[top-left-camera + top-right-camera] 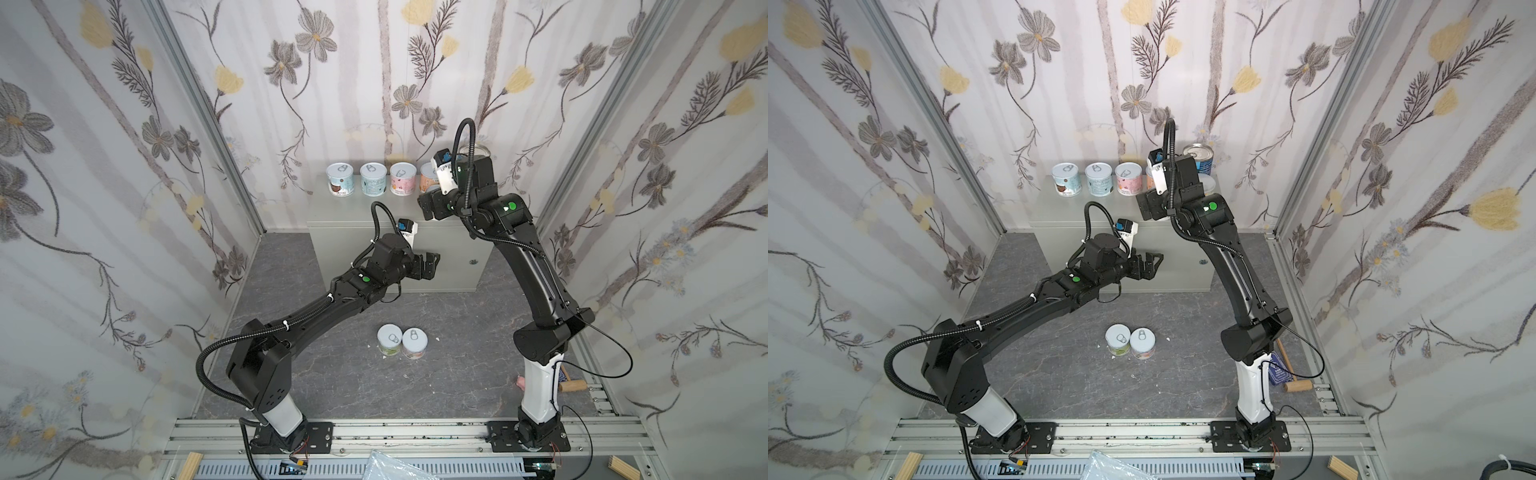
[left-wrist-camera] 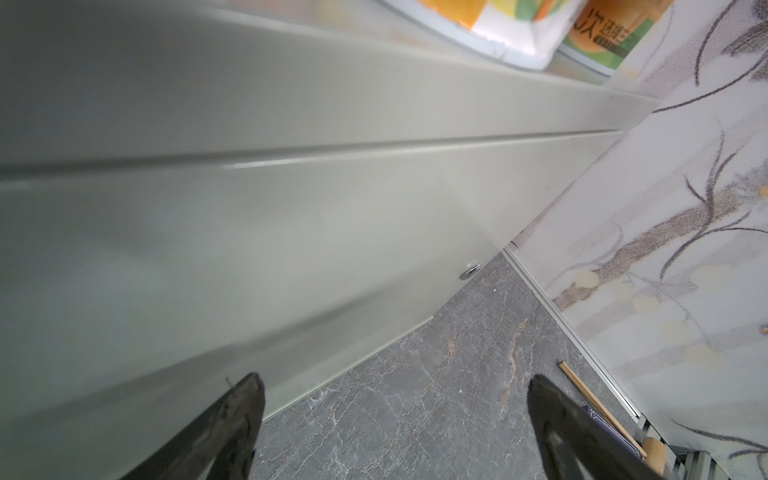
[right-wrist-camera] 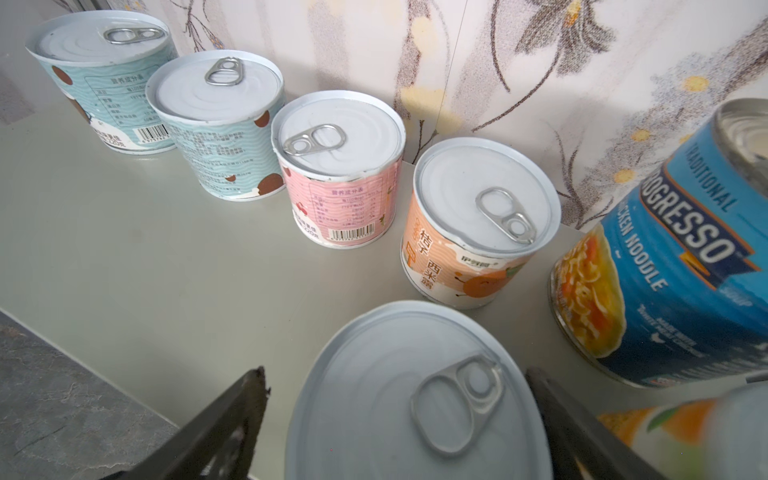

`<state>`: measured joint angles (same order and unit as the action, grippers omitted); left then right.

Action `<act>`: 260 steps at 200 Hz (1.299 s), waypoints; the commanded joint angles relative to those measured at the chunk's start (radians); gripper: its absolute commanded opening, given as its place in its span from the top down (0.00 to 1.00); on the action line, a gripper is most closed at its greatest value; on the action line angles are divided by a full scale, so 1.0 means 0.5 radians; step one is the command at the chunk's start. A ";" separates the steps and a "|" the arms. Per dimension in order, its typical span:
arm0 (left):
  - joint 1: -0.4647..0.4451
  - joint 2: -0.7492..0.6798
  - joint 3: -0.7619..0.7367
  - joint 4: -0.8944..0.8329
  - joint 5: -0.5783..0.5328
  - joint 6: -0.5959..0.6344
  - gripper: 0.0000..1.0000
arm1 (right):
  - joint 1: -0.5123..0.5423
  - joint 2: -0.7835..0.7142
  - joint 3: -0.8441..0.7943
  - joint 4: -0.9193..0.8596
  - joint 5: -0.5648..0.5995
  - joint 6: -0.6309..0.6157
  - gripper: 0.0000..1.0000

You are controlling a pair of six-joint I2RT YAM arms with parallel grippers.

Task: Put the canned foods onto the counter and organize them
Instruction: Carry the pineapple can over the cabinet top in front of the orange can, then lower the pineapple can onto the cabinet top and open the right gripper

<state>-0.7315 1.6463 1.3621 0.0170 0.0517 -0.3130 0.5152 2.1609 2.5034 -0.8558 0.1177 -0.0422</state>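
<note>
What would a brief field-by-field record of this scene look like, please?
counter: grey cabinet, flat top
back row: end teal can, second teal can, pink can, orange can, blue soup can
right gripper: open, astride a white-lidded can on the counter
left gripper: open, empty, facing the counter's front
floor: greenish can and its neighbour, upright, side by side

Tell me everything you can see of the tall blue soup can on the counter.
The blue soup can stands upright on the counter at the right end of the back row, the tallest there. Its blue label carries white lettering, Progresso and chicken noodle partly showing, and a picture of noodles with carrot. The top is bare shiny metal; a metal rim rings the base. A gap separates it from the orange-labelled can beside it. Nothing grips it.
</note>
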 commanded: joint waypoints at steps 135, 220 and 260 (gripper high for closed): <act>-0.001 -0.138 -0.154 -0.050 -0.156 0.046 0.00 | 0.167 -0.943 -1.322 0.836 0.121 0.021 0.25; 0.000 -0.139 -0.153 -0.079 -0.168 0.034 0.00 | 0.092 -1.328 -2.437 1.998 -0.161 0.236 0.70; 0.000 -0.179 -0.192 -0.099 -0.212 0.034 0.00 | 0.086 -1.204 -2.408 2.162 -0.245 0.290 0.71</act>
<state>-0.7315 1.5742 1.2774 -0.0277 -0.0307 -0.2916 0.5571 1.5330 1.2926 0.0834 0.0364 0.0708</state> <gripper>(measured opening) 0.997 0.288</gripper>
